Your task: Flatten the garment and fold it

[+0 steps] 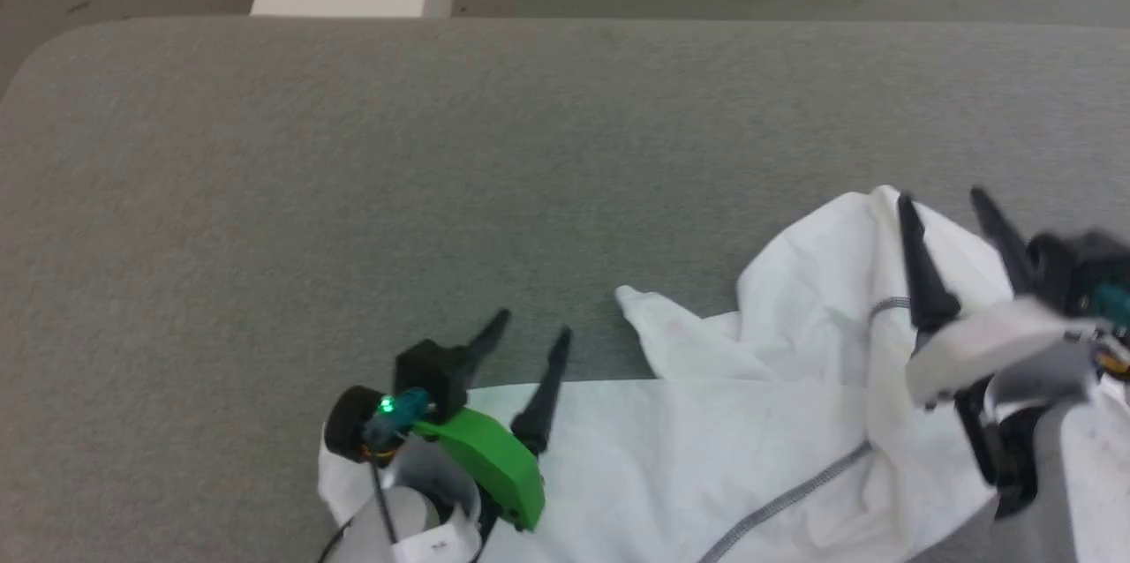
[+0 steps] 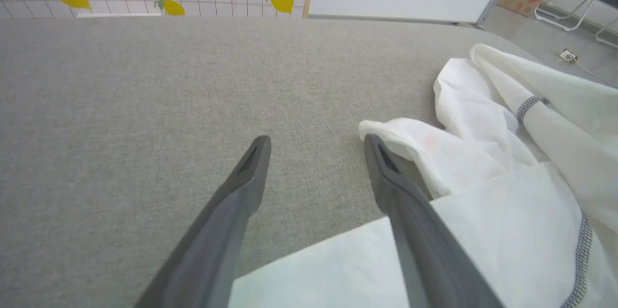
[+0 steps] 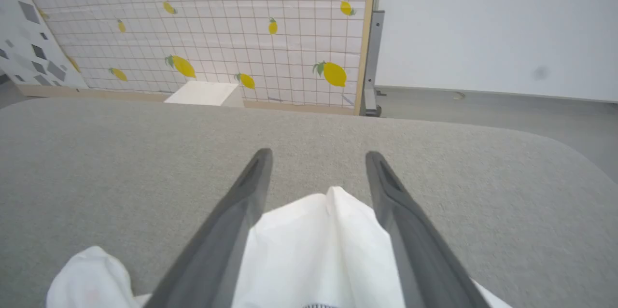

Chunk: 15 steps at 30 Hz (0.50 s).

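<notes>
Two hands, both spread wide and gripping nothing. In the head view my left hand (image 1: pixel 534 325) sits at about 6 o'clock, its dark tapered fingers pointing toward 1 o'clock over the flat hem of the garment (image 1: pixel 750 439). My right hand (image 1: pixel 942 197) is at 3 o'clock above the bunched part. The garment is thin, matte white cloth with a grey zigzag seam. It lies smooth near 6 o'clock and is crumpled into soft peaks toward 4 o'clock, on the felt-like grey worktop (image 1: pixel 441 148), which has rounded corners.

My left wrist view adds a seam looped like a ring around a rolled fold at 2 o'clock, and one finger lying just beside a limp flap. My right wrist view shows a creased peak of cloth rising between my open fingers; I cannot tell whether it touches them. It also shows a rigid white box (image 3: pixel 203 93) at 11 o'clock beyond the worktop, in front of a gridded, lemon-printed wall (image 3: pixel 217 33).
</notes>
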{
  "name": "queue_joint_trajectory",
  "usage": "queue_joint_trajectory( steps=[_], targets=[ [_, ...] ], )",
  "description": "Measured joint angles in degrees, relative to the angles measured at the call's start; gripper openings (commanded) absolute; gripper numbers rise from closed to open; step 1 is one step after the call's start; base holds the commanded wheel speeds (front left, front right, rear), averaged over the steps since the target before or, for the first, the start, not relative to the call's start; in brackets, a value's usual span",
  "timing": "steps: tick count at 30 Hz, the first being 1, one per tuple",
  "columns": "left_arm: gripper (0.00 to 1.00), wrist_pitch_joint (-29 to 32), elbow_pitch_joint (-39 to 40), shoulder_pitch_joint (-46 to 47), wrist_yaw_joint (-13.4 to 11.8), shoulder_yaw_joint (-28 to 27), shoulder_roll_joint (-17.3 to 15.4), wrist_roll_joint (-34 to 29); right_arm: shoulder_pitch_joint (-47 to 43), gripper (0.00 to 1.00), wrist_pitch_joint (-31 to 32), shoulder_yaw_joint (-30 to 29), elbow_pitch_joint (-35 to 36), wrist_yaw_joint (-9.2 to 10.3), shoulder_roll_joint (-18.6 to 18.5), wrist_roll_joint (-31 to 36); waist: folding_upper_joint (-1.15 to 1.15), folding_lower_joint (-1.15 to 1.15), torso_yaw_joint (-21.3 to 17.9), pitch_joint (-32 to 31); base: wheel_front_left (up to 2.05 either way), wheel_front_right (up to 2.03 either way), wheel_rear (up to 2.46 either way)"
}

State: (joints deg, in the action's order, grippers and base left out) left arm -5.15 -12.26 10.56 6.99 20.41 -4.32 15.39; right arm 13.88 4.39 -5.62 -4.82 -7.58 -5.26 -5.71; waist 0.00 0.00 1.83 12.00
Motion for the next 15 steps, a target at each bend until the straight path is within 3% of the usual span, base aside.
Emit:
queue_joint_trajectory(
  steps=[9,15],
  targets=[
    [1.00,15.5,-4.3,1.4,0.0,4.6,-2.1,4.2,-11.6,1.00,-1.4,1.2,6.9,0.01,2.0,-2.1,0.00,0.00,-6.0,-3.0,0.00,0.00,0.00],
    [1.00,27.5,-8.2,3.5,-2.8,4.7,-3.4,4.5,-14.0,1.00,-1.7,1.2,7.6,0.01,2.2,-5.7,0.00,0.00,-9.6,-4.2,0.00,0.00,0.00]
  ],
)
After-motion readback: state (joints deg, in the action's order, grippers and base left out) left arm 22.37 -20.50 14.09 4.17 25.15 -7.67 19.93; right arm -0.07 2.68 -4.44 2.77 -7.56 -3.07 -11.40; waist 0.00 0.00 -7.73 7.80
